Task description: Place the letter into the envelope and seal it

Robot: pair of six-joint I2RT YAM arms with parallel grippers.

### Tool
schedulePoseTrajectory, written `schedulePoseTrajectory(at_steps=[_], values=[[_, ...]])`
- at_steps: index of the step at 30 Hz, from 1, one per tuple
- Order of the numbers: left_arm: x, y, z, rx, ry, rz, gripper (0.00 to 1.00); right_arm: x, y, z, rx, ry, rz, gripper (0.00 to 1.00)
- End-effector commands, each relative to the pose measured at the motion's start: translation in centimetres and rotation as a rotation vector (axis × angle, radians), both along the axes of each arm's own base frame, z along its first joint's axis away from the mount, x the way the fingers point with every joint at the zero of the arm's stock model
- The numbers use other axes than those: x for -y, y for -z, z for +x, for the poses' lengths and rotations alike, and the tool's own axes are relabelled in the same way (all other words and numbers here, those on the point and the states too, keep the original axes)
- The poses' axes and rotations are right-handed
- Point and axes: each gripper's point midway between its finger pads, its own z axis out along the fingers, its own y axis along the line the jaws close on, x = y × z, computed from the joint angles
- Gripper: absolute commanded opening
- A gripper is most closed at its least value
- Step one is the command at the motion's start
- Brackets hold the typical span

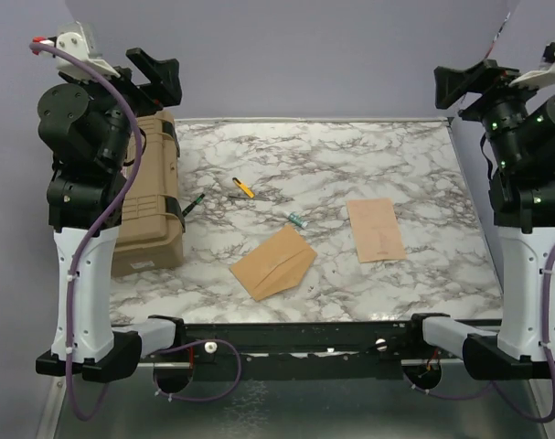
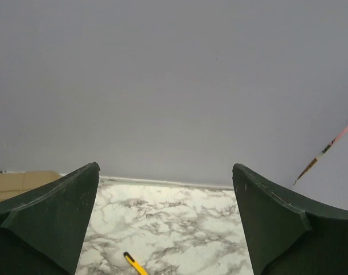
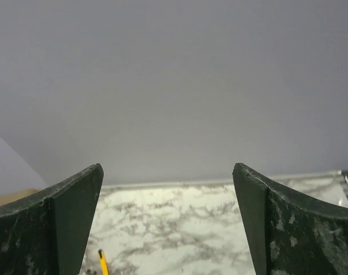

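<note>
1. Top external view: the envelope (image 1: 272, 262) lies flat on the marble table (image 1: 414, 155), near the front edge and about midway across. It sits at a slant with its pointed flap toward the right.
2. The letter (image 1: 376, 230), a plain tan rectangle, lies flat to the right of the envelope and apart from it. Its long side runs away from the arms.
3. The left gripper (image 1: 156, 78) is raised well off the table at the left side and is released. In the left wrist view its fingers (image 2: 53, 217) stand wide apart with the grey wall and a strip of marble with a yellow tool on it between them.
4. The right gripper (image 1: 462, 87) is raised at the right side and is also released. In the right wrist view its fingers (image 3: 294, 223) are spread wide and grasp nothing.
5. A tan hard case (image 1: 149, 197) stands along the table's left edge.
6. Behind the envelope lie a yellow pen-like tool (image 1: 244, 188), a green-tipped pen (image 1: 195, 203) beside the case, and a small green-and-white item (image 1: 298, 219) too small to identify.
</note>
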Motion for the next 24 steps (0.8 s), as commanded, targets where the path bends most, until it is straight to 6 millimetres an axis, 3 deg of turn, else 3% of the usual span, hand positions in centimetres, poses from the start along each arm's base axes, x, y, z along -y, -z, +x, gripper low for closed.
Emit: schedulePoseTrajectory(at_steps=[1, 3, 5, 6, 9, 13, 16, 20, 24], values=[[2.7, 2.8, 1.3, -0.042, 0.136, 0.036, 0.99, -0.5, 7.9, 2.7, -0.232, -0.032, 0.05, 1.0], [4.1, 6.0, 2.3, -0.093, 0.21, 0.068, 0.99, -0.4, 11.5, 3.5, -0.315, -0.017, 0.084, 1.0], [5.3, 10.5, 3.9, -0.184, 0.253, 0.079, 0.99, -0.6, 15.5, 4.1, -0.384, -0.025, 0.114, 1.0], [5.9, 12.9, 4.6, -0.237, 0.275, 0.066, 0.99, -1.1, 18.8, 4.4, -0.442, -0.047, 0.117, 1.0], [8.1, 18.5, 5.7, -0.341, 0.377, 0.01, 0.99, -1.6, 25.4, 4.5, -0.598, -0.067, 0.139, 1.0], [11.2, 23.9, 6.4, -0.454, 0.518, -0.147, 0.99, 0.3, 33.1, 4.5, -0.854, 0.08, 0.166, 1.0], [15.2, 27.5, 5.8, -0.573, 0.631, -0.193, 0.99, 2.0, 38.2, 4.3, -1.021, 0.198, 0.141, 1.0], [21.3, 31.2, 4.4, -0.697, 0.72, -0.192, 0.99, 2.9, 42.4, 4.3, -1.159, 0.252, 0.167, 1.0], [25.7, 35.3, 4.5, -0.815, 0.72, -0.235, 0.99, 3.6, 45.0, 4.7, -1.234, 0.281, 0.24, 0.97]])
